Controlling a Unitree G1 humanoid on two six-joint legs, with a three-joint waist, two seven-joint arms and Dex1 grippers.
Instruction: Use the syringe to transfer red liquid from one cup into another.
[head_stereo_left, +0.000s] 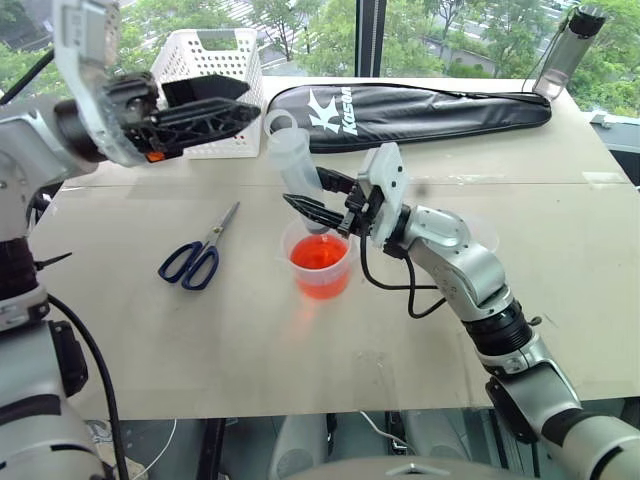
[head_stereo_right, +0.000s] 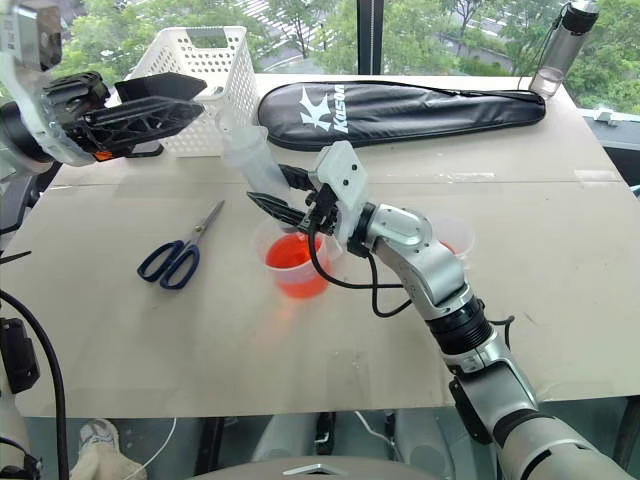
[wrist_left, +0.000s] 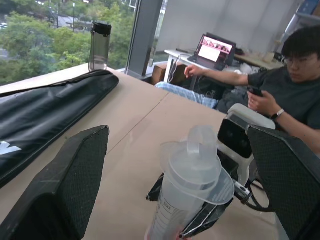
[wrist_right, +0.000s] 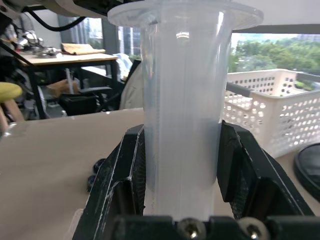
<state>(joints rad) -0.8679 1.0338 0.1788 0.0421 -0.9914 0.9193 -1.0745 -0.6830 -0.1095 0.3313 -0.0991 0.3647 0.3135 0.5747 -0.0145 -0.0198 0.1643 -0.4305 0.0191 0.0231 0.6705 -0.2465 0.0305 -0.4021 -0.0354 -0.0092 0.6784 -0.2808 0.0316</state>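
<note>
A pale tabletop (head_stereo_left: 250, 340) carries blue-handled scissors (head_stereo_left: 195, 255), a cup of red liquid (head_stereo_left: 320, 262), a white basket (head_stereo_left: 212, 75), a black bag (head_stereo_left: 420, 108) — and a bottle (head_stereo_left: 565, 52) at the far corner.

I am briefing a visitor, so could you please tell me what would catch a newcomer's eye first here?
The cup of bright red liquid at the table's middle stands out. The right gripper holds the clear syringe tilted over it. The left gripper hangs open near the white basket.

The right gripper (head_stereo_left: 322, 198) clamps the syringe (head_stereo_left: 292, 160) mid-table while the left gripper (head_stereo_left: 205, 112), fingers spread, hovers near the far left edge.
</note>
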